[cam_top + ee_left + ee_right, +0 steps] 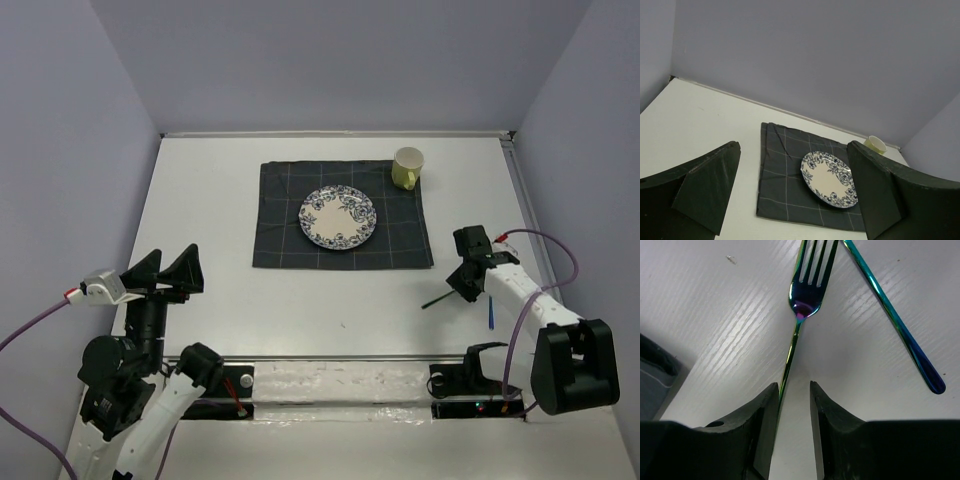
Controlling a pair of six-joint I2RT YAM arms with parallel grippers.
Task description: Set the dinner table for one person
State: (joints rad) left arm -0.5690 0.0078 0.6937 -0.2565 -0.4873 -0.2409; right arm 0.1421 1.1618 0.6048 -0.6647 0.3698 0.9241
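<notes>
The white dinner table (200, 200) carries a dark grey checked cloth (280, 235) with a blue-flowered plate (338, 217) on it and a yellow-green mug (407, 167) at its far right corner. An iridescent fork (437, 299) lies on the bare table right of the cloth. My right gripper (462, 283) is low over its handle. In the right wrist view the gripper (794, 386) is slightly open, and the fork's (807, 290) thin handle runs between the jaws along the left finger. My left gripper (172, 272) is raised at the near left, wide open and empty.
A second iridescent blue-green utensil (895, 320) lies beside the fork, also seen in the top view (492, 313). The left wrist view shows the cloth (782, 185), plate (830, 178) and mug (875, 144). Purple walls enclose the table on three sides.
</notes>
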